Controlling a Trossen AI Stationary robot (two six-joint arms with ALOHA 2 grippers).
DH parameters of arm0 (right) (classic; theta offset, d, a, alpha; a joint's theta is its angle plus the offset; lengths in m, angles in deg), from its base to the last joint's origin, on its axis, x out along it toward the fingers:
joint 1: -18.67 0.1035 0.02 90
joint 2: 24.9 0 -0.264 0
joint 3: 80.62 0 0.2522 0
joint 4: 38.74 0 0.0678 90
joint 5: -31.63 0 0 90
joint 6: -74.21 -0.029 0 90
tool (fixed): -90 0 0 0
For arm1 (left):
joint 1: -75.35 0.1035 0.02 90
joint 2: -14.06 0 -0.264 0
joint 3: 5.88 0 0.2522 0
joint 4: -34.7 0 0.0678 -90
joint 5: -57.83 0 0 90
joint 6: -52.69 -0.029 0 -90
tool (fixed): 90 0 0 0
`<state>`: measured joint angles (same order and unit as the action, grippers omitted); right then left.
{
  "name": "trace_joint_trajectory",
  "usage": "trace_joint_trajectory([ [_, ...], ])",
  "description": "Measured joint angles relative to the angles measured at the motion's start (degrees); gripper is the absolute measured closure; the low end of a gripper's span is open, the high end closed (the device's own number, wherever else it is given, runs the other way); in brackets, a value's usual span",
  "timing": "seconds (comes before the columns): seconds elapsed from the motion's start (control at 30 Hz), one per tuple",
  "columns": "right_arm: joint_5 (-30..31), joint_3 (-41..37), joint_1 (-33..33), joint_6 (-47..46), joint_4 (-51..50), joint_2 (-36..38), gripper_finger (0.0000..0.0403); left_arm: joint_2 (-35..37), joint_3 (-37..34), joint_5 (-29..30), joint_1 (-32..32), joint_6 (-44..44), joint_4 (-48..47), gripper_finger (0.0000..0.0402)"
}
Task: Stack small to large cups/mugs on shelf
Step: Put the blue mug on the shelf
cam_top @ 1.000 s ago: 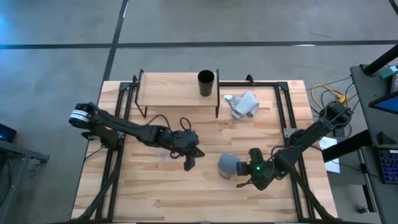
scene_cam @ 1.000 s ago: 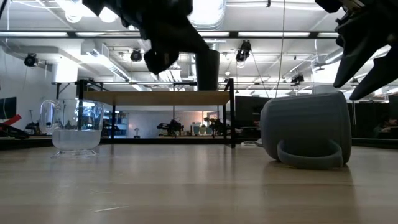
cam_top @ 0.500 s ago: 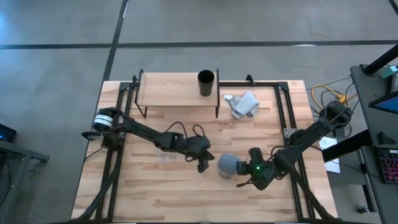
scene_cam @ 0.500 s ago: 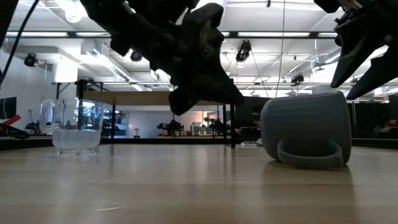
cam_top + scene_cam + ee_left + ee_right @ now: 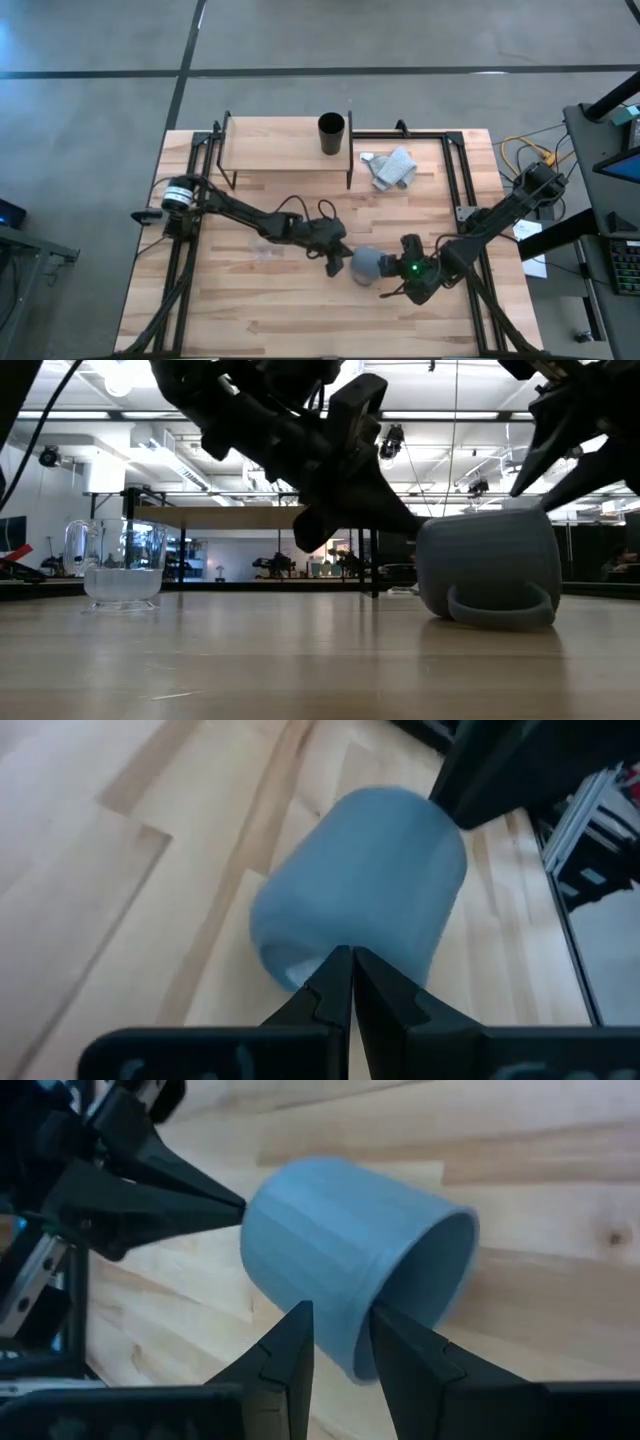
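Observation:
The blue-grey mug (image 5: 365, 265) lies on its side on the tabletop, handle (image 5: 498, 606) low on its near side, mouth (image 5: 440, 1270) toward the right. My left gripper (image 5: 343, 268) is shut, with its tips at the mug's closed end. My right gripper (image 5: 340, 1315) is open, its fingers straddling the mug's wall at the rim from above. The clear glass cup (image 5: 265, 250) stands upright on the table to the left. The black cup (image 5: 331, 133) stands on the shelf (image 5: 270, 145) at its right end. My left gripper's shut fingertips (image 5: 350, 958) rest against the mug's closed base end (image 5: 300, 945), coming from the table's left and slanting down. The mug lies on its side on the table. My right gripper is open over the mug's rim (image 5: 362, 1350); whether it touches cannot be told.
A light grey cloth (image 5: 392, 168) lies crumpled right of the shelf. Black frame rails (image 5: 455, 180) run along the table's left and right sides. Bare tabletop (image 5: 300, 310) lies along the near edge.
My left gripper, still shut, has swept toward the table's right edge and down, from beside the glass cup to the mug's closed end. My right gripper has stayed over the mug's mouth end.

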<state>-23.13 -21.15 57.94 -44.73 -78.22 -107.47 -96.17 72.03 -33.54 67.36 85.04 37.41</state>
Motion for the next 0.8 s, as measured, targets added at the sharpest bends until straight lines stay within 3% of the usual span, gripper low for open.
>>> trace_joint_trajectory([
  [0.57,0.9,0.0,-4.7,3.6,2.1,0.0,0.0307,0.0,0.0,-0.5,1.4,-0.2,-0.5,0.0402],
  [0.8,0.8,0.0,-9.7,16.3,14.0,0.0,0.0308,0.0,0.0,-1.0,1.5,-0.3,-0.5,0.0402],
])
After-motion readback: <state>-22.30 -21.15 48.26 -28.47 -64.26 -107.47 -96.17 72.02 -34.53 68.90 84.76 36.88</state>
